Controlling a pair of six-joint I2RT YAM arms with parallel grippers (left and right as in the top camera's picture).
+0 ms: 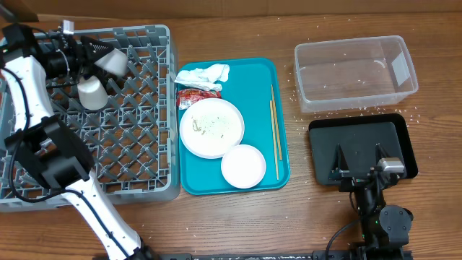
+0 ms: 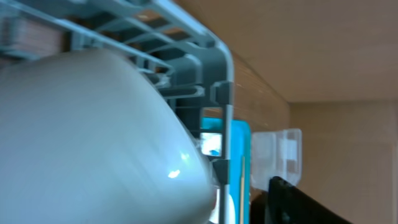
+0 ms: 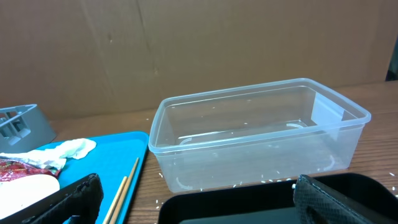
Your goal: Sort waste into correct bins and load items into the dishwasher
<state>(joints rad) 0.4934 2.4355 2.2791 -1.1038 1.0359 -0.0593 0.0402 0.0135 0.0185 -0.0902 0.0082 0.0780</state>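
My left gripper (image 1: 99, 56) reaches over the grey dishwasher rack (image 1: 144, 115), its fingers spread beside a white cup (image 1: 114, 61) that lies tilted on the grid. That cup (image 2: 93, 137) fills the left wrist view and hides one of the fingers. A second cup (image 1: 92, 92) stands in the rack close by. The plate (image 1: 211, 127) with food grains, the bowl (image 1: 243, 166), the chopsticks (image 1: 274, 130), a crumpled napkin (image 1: 206, 75) and a red-and-white wrapper (image 1: 193, 96) lie on the teal tray (image 1: 260, 72). My right gripper (image 1: 359, 165) hovers open and empty over the black tray (image 1: 357, 130).
The clear tub (image 1: 354, 72) stands behind the black tray with a few grains inside. Rice grains (image 1: 292, 94) are scattered on the wooden table around both bins. Cardboard walls close off the back.
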